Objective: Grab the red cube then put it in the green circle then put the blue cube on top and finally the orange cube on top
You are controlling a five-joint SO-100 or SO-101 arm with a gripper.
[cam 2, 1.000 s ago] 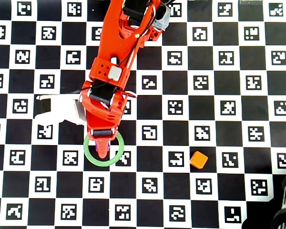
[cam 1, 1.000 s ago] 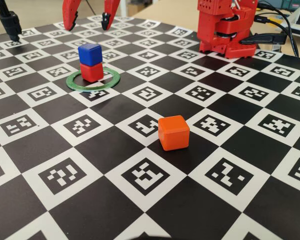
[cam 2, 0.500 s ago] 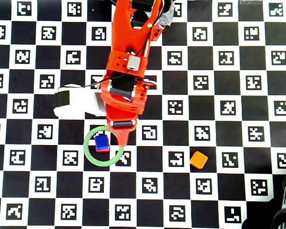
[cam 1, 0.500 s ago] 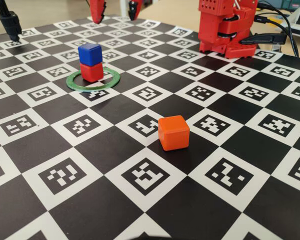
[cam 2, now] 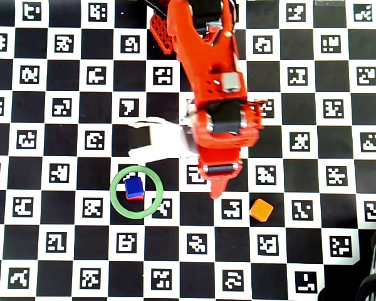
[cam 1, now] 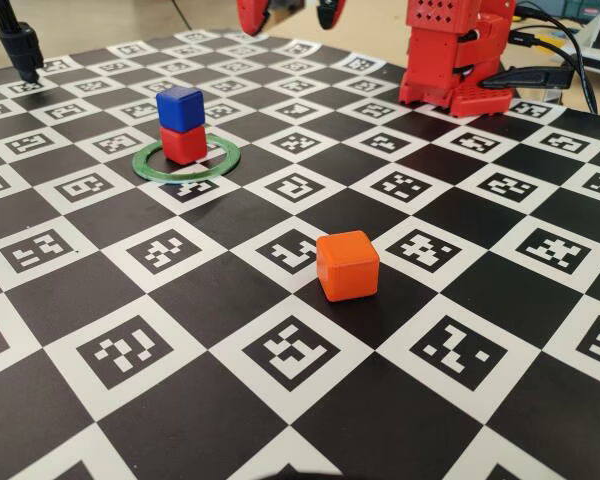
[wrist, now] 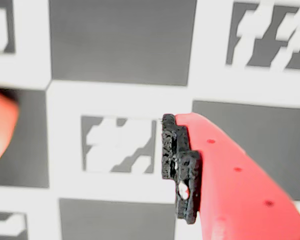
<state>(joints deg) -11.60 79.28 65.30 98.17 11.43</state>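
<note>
The blue cube (cam 1: 179, 106) sits on top of the red cube (cam 1: 184, 144) inside the green circle (cam 1: 150, 168). The overhead view shows the same stack: the blue cube (cam 2: 134, 186), a sliver of the red cube (cam 2: 136, 197) and the green circle (cam 2: 114, 195). The orange cube (cam 1: 347, 265) lies alone on the board toward the front, and in the overhead view (cam 2: 261, 210) it is to the right of the ring. My gripper (cam 1: 290, 12) hangs high above the board, open and empty. In the wrist view my gripper (wrist: 85, 145) has only board between its fingers.
The board (cam 1: 280, 420) is a black-and-white checker of printed markers. The red arm base (cam 1: 455, 55) with cables stands at the back right. A black stand (cam 1: 20, 45) is at the back left. My arm (cam 2: 216, 113) reaches over the board's middle.
</note>
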